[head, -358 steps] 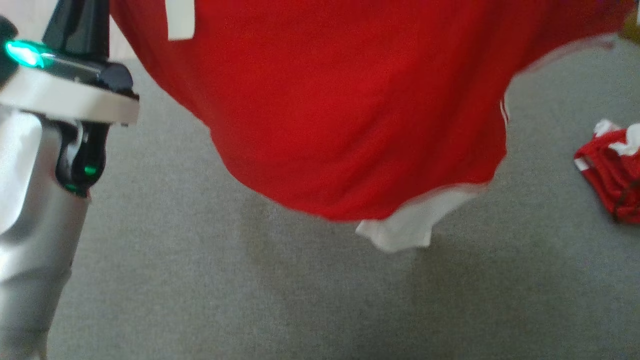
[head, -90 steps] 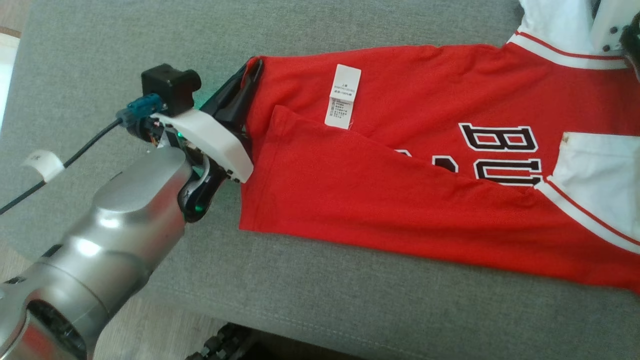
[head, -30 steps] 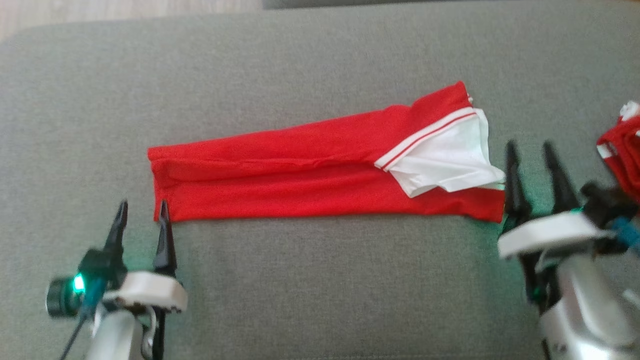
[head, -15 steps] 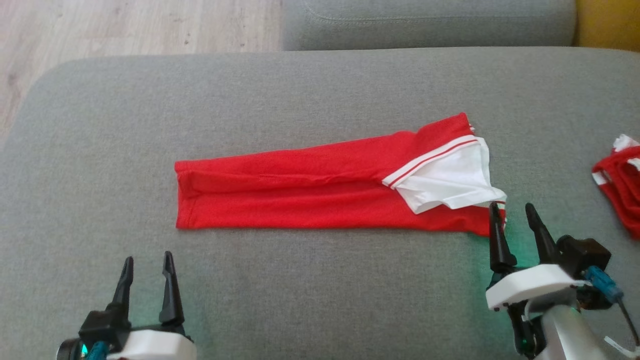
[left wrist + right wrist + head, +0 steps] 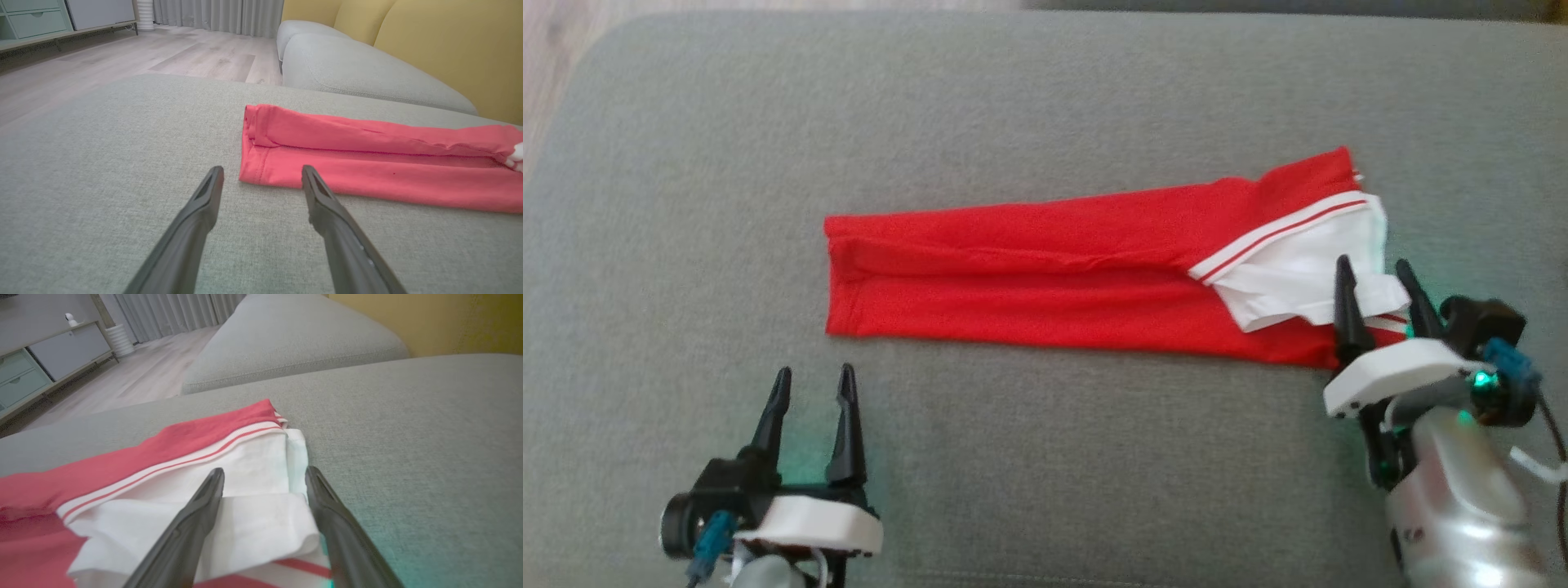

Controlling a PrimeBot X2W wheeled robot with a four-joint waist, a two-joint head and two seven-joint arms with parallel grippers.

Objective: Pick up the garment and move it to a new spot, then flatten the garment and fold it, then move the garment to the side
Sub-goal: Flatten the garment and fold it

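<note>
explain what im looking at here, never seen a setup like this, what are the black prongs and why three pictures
The black prongs are the fingers of a two-armed robot's grippers. One picture comes from a camera on the robot's head, looking down; the other two come from cameras on its wrists, each looking along that arm's own two fingers.

On the grey fabric sofa cushion lies a red garment with white striped trim, folded into a long narrow strip.

In the head view the left gripper hovers near the strip's plain red end, fingers spread, short of the cloth. The right gripper is at the white-trimmed end, fingers apart over the white fabric; its wrist view shows them straddling that white flap.

Neither gripper is holding anything. Both are open.
</note>
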